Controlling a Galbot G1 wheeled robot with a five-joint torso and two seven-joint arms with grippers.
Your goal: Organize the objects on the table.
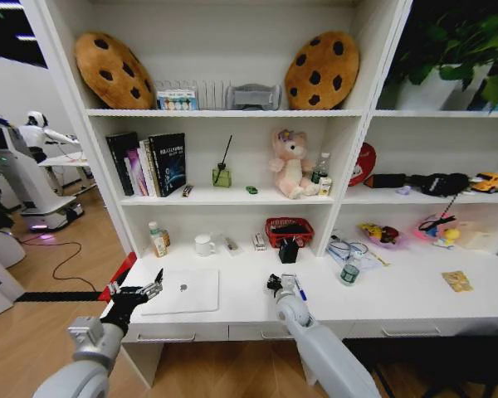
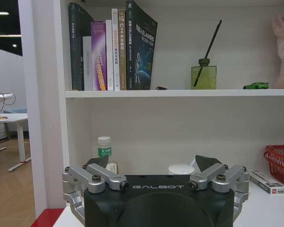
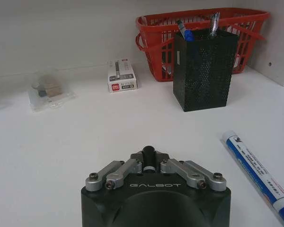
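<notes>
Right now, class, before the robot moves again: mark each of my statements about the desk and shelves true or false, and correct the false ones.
1. The silver laptop lies closed on the desk. True.
2. The left pincer is open. True.
3. The black mesh pen holder is empty. False: pens stand in it.
4. The blue marker lies inside a basket. False: it lies flat on the desk, close to the right pincer.
5. The green toy car sits on the desk. False: it sits on the shelf above, beside the green diffuser bottle.
</notes>
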